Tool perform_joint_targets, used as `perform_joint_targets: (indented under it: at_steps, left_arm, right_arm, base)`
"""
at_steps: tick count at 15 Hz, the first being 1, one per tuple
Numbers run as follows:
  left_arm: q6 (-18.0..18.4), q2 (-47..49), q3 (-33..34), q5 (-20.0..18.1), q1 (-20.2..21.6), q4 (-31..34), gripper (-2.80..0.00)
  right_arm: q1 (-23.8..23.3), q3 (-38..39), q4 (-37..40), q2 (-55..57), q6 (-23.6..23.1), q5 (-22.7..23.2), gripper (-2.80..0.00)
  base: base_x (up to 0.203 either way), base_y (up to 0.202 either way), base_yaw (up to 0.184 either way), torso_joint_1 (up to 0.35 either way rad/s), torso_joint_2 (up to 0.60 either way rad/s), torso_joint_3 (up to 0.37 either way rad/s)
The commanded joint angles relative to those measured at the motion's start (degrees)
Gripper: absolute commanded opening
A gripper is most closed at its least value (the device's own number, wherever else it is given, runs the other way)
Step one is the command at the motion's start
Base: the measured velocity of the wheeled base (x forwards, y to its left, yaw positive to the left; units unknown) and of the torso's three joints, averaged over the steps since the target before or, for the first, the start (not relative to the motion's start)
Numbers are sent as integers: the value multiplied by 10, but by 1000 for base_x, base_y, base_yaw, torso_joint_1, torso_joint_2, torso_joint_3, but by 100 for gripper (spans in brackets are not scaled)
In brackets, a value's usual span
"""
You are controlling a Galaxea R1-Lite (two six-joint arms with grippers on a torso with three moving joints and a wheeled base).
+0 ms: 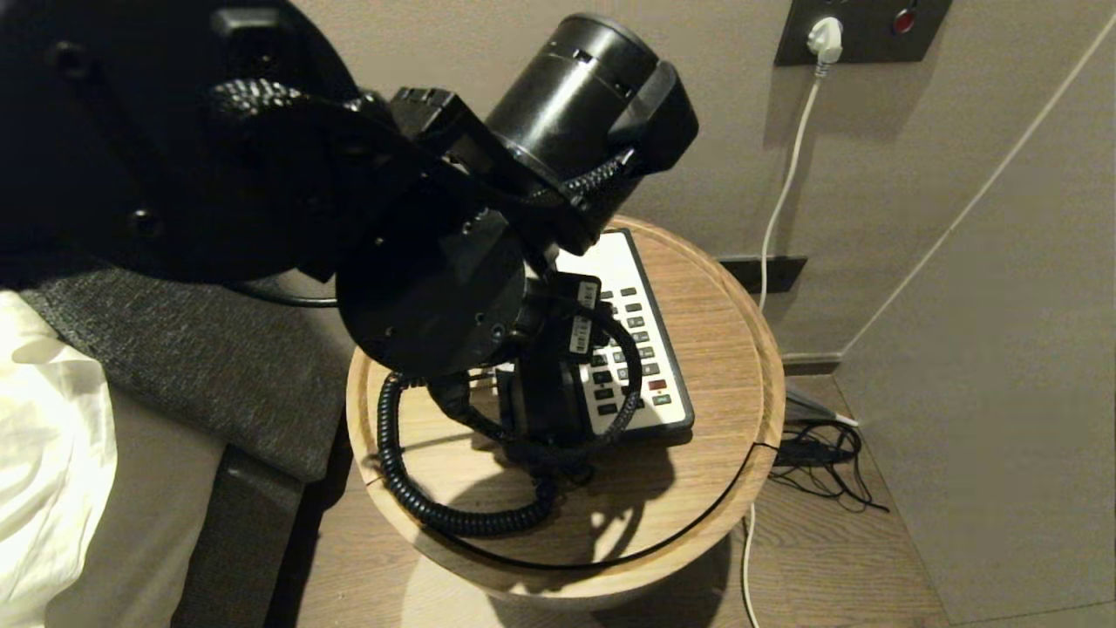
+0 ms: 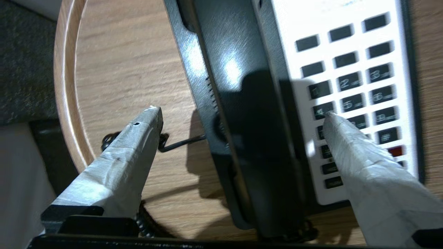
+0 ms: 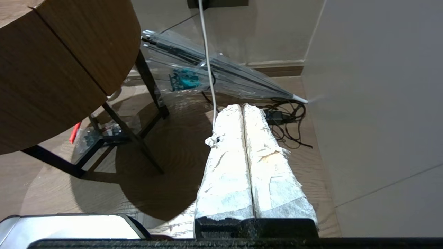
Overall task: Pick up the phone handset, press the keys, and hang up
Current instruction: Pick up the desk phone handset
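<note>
The left pincer (image 2: pixel 242 114) stands spread wide with nothing in it, its two taped fingers (image 2: pixel 138 138) set astride the handset (image 2: pixel 242 103). One finger hangs over bare wood, the other over the keypad (image 2: pixel 360 86), and neither visibly touches anything.

The handset lies in its cradle along the nine o'clock side of the phone base (image 1: pixel 649 349). The base sits toward the three o'clock half of the round wooden tabletop (image 1: pixel 724 453). From the handset's near end the coiled cord (image 1: pixel 410 488) loops out across the wood toward seven o'clock. In the head view the left arm covers most of the handset.

Judging from this, the lift has not begun, or the handset has just been set back; the pictures alone do not settle which.

The risks lie in the straddle. The finger over the keypad could press keys if the pincer drops before it closes, or drag on the base. The handset looks smooth and glossy, so a light or off-centre squeeze may let it twist or slip. The cord could pull the handset sideways, or tug the base across the tabletop, if it is lifted far.

The right pincer (image 3: pixel 244 128) is parked low beside the tabletop, over the floor, fingers pressed together and empty.
</note>
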Motion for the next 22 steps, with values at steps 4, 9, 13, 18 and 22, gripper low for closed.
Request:
perform_joint_targets:
  at_steps: [4,9,13,18,22]
  left_arm:
    - [-31,17,-14,2,26,4,0]
    - [-33,37,-23,2,25,-15,0]
    - [-39,48,-23,2,26,-33,0]
    - [-39,46,-23,5,31,-33,-280]
    - [-39,43,-23,5,31,-36,-280]
  right_arm:
    - [0,0,0,-1,0,0,-280]
    - [0,0,0,-1,0,0,-280]
    - [0,0,0,-1,0,0,-280]
    - [0,0,0,-1,0,0,-280]
    - [0,1,0,-1,0,0,-280]
  base:
    - [0,0,0,0,0,0]
    - [0,0,0,0,0,0]
    - [0,0,0,0,0,0]
    - [0,0,0,0,0,0]
    - [0,0,0,0,0,0]
